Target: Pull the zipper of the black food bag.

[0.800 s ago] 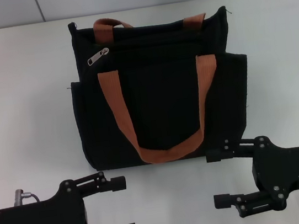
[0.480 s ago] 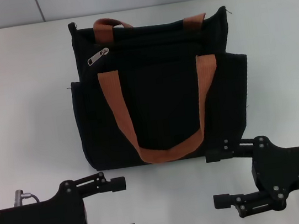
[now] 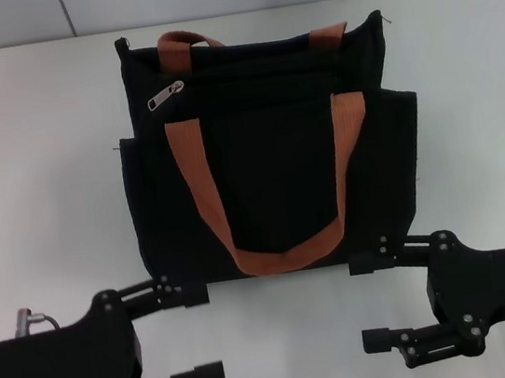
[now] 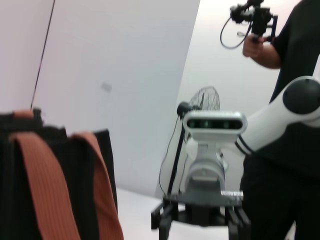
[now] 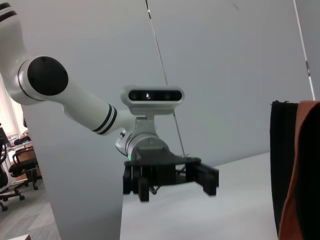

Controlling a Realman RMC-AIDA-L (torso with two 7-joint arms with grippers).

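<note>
While the large boxy black fabric food bag [image 3: 270, 144] stands upright in the middle of the white table [image 3: 35, 182] in the head view, its small silver metal zipper pull tab [image 3: 166, 96] sits near the bag's upper left corner, just beside the root of one orange-brown webbing handle [image 3: 272, 191]. Down at the near edge, the left black gripper [image 3: 198, 337] hovers just off the bag's lower left corner, jaws spread wide with nothing between them. The right black gripper [image 3: 370, 301] waits at the bag's lower right corner, its upper finger [image 3: 368, 263] right against the bag's bottom edge, jaws likewise released and empty. Both are well apart from the zipper.

Over to the left wrist view: the bag [image 4: 80, 190] fills the near corner, orange-brown straps [image 4: 47, 185] draped across the black fabric. Beyond it, the right gripper [image 4: 200, 220] faces the camera on its white arm, and a person in black [image 4: 280, 150] stands behind holding up a camera rig [image 4: 255, 17].

In the right wrist view, the bag's edge [image 5: 282, 165] and a strip of orange strap [image 5: 302, 175] show at one side, with the left gripper [image 5: 172, 180] across the table, fingers parted.
</note>
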